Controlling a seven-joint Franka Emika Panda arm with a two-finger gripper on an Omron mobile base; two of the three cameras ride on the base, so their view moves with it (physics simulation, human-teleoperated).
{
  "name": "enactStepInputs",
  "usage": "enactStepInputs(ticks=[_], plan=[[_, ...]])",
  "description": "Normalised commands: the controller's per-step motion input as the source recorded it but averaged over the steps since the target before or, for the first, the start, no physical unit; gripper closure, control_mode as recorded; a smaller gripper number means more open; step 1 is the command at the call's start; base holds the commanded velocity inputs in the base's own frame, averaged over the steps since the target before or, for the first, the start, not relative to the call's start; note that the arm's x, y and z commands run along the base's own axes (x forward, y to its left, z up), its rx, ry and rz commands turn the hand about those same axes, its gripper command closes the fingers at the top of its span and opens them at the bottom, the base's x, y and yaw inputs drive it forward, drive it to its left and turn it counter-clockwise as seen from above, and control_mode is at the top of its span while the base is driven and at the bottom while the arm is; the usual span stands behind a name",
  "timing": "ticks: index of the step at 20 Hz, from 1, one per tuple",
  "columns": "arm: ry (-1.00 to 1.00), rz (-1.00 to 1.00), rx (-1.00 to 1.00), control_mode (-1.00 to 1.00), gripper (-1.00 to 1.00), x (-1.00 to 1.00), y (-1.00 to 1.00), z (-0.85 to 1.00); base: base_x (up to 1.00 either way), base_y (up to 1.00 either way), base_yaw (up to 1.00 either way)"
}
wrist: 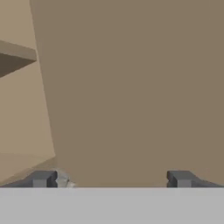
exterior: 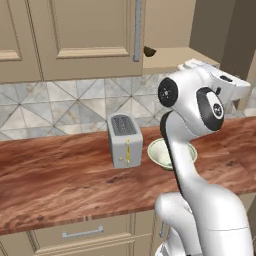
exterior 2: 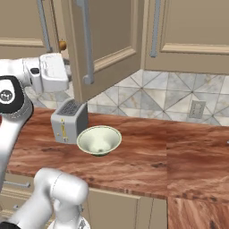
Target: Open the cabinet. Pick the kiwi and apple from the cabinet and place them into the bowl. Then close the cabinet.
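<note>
One toaster (exterior: 125,140) beside bowl (exterior: 161,153), cabinet (exterior 2: 96,42) door ajar, kiwi (exterior: 149,51) inside

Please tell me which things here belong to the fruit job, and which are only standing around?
For the job: cabinet, one door open; kiwi and apple on its shelf; bowl; open gripper.
Just there: toaster, wall outlet, drawer.

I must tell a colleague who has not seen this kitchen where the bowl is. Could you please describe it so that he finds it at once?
Look at the reddish wood counter below the tan wall cabinet, whose one door stands open. The bowl sits there, just beside the silver toaster. It is the wide, round, pale cream-green dish with a narrow base.
</note>
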Motion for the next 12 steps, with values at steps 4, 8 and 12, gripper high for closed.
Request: enactStepInputs(ticks=[4,8,12], plan=[[0.00,0.00,0.25,-1.00,-1.00,0.00,-0.91,0.00,0.00,0.00,0.00],[-0.09,0.17,-0.19,-1.00,-1.00,-0.19,0.61,-0.14,0.00,0.00,0.00],[-0.16,0.53,-0.23,-1.00,-1.00,-0.35,1.00,0.00,0.00,0.00,0.00]])
